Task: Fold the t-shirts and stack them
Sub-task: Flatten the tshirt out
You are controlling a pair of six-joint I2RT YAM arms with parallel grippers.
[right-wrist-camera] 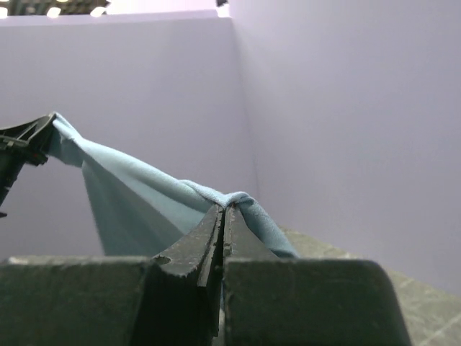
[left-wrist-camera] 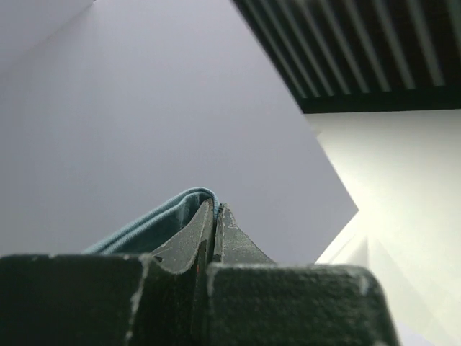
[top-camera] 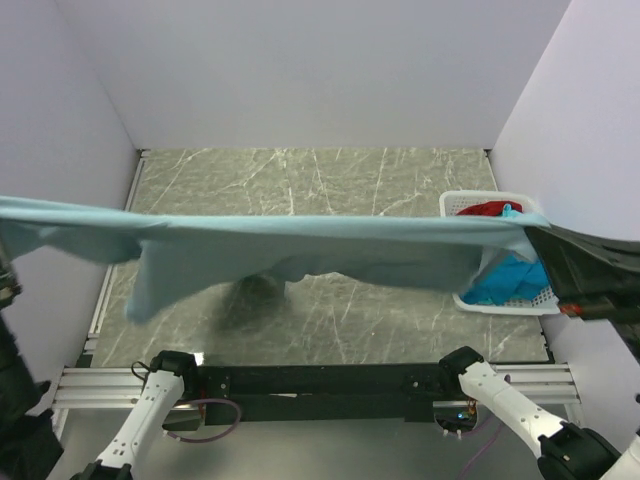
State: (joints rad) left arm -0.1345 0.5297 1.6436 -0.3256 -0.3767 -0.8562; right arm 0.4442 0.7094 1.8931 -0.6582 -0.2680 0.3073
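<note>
While the grey-blue t-shirt (top-camera: 320, 245) hangs stretched in the air across the bench (top-camera: 330, 170), you have the left tool (left-wrist-camera: 216, 213) pressed together on one end of it and the right tool (right-wrist-camera: 224, 210) pinching the other. Its loose middle sags toward the marble; contact cannot be told. At the bench's right, the white basket (top-camera: 460, 197) holds a turquoise t-shirt (top-camera: 510, 280) and a red t-shirt (top-camera: 485, 209).
</note>
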